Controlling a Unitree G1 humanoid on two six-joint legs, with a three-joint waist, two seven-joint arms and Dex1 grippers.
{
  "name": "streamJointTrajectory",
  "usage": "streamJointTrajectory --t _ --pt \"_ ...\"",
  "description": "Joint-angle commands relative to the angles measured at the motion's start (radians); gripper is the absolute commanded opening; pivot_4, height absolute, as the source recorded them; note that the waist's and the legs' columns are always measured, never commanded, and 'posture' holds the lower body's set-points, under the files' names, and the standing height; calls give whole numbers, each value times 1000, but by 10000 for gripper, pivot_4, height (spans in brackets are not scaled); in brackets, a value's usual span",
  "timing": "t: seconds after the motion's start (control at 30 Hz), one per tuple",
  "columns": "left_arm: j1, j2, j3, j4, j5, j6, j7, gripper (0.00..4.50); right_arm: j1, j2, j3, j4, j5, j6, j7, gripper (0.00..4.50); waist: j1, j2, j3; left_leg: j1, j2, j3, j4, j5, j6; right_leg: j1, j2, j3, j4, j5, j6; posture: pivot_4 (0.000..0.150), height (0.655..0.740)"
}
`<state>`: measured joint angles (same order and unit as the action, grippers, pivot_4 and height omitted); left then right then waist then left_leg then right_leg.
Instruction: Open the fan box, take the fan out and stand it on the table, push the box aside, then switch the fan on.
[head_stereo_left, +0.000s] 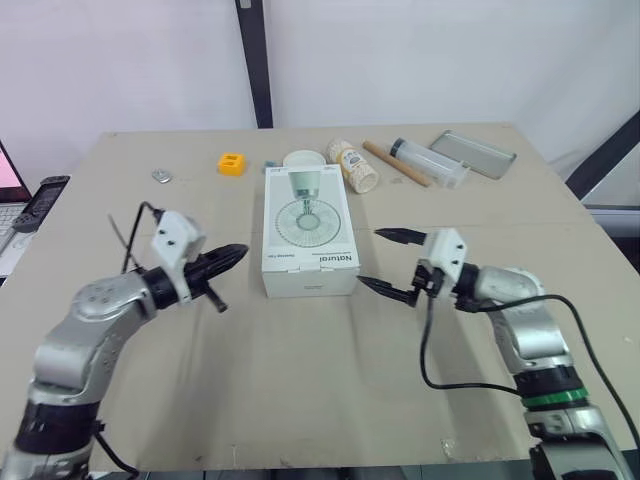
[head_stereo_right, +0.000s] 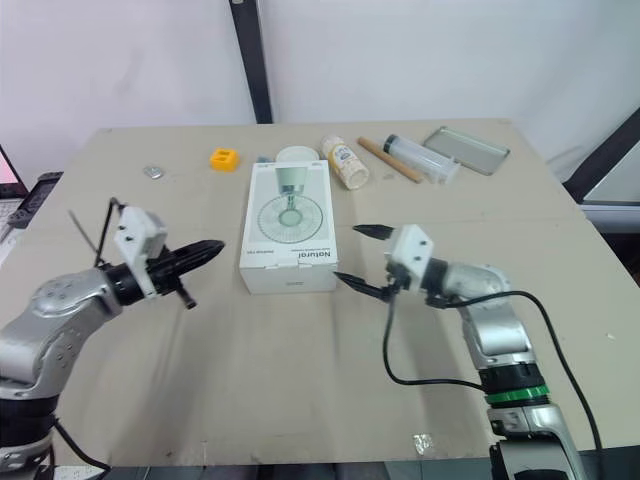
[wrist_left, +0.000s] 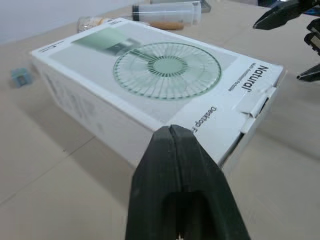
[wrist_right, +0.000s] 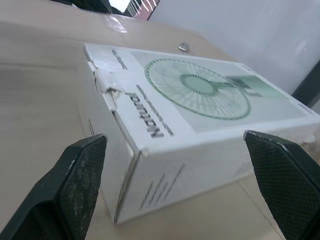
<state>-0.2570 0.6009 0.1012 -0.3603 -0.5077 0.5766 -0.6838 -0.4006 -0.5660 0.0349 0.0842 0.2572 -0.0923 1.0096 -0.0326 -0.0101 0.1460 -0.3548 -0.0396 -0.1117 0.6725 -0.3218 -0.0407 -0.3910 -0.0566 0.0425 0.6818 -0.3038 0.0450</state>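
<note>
1. Fan box (head_stereo_left: 308, 240) lies flat mid-table (head_stereo_left: 300, 400), closed. Its long axis runs away from the robot, flap end nearest.
2. Right gripper (head_stereo_left: 372, 258), spread wide, sits just beside the near right corner. Left gripper (head_stereo_left: 238, 252), pressed together, is slightly farther.
3. Right wrist view catches the tucked flap tab (wrist_right: 107, 90), too fine to make out from above.

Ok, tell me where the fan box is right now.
The fan box lies flat and closed at the centre of the head views, between the shut left end effector and the open right end effector, touching neither.
</note>
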Motion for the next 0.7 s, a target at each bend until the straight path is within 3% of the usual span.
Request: streamJointTrajectory --t 0.03,0.23,0.7 --pt "-116 -71 -107 33 30 63 62 240 -78 62 63 -84 -38 80 -73 45000 0 0 0 0 0 0 0 0 0 0 0 0 0 0 0 1500 7400" --pt "-160 -100 -204 58 76 115 81 240 -115 99 104 -124 -58 148 -108 45000 0 -1 0 -1 0 0 0 0 -1 -1 0 0 0 0 0 1500 7400" --pt "-184 -130 -243 98 118 159 107 240 -142 106 176 -183 -111 263 -131 45000 0 -1 0 -1 -1 -1 0 1 -1 -1 0 -1 0 0 0 1500 7400"
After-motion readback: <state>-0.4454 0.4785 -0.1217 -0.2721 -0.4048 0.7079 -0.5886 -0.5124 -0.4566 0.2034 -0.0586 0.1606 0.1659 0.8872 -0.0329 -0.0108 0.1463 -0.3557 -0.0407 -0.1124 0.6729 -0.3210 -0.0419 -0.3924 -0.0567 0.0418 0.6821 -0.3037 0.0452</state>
